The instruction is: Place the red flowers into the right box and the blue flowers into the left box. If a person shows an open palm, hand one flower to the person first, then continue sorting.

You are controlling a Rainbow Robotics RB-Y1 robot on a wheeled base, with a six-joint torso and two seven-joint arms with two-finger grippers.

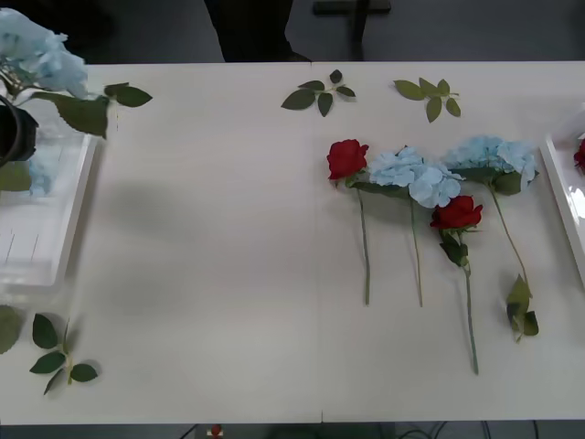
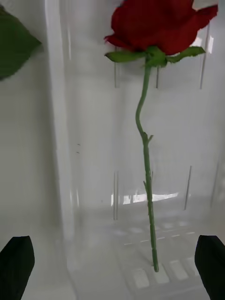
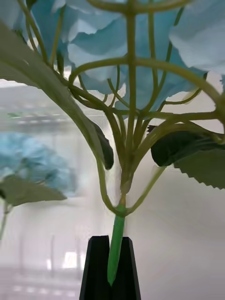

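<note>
A: What is laid out, starting with the biggest thing?

B: A wide white tabletop point(image 1: 228, 274). At its left edge sits the translucent left box point(image 1: 55, 229); at the right edge, the white right box point(image 1: 562, 197), partly out of frame.

A: And the flowers?

B: Two pale blue hydrangeas point(image 1: 416, 176) and two red roses point(image 1: 347, 158) lie side by side right of centre, stems pointing toward the robot. Loose leaf sprigs point(image 1: 320, 94) are scattered near the edges.

A: The arms?

B: The left gripper point(image 3: 111, 267) has its black fingers clamped on a blue hydrangea stem point(image 3: 116, 246) above the left box, where another hydrangea point(image 3: 37, 164) already lies. The right gripper point(image 2: 112, 267) has its fingers spread wide and holds nothing, over the right box, where a red rose point(image 2: 157, 23) lies
</note>
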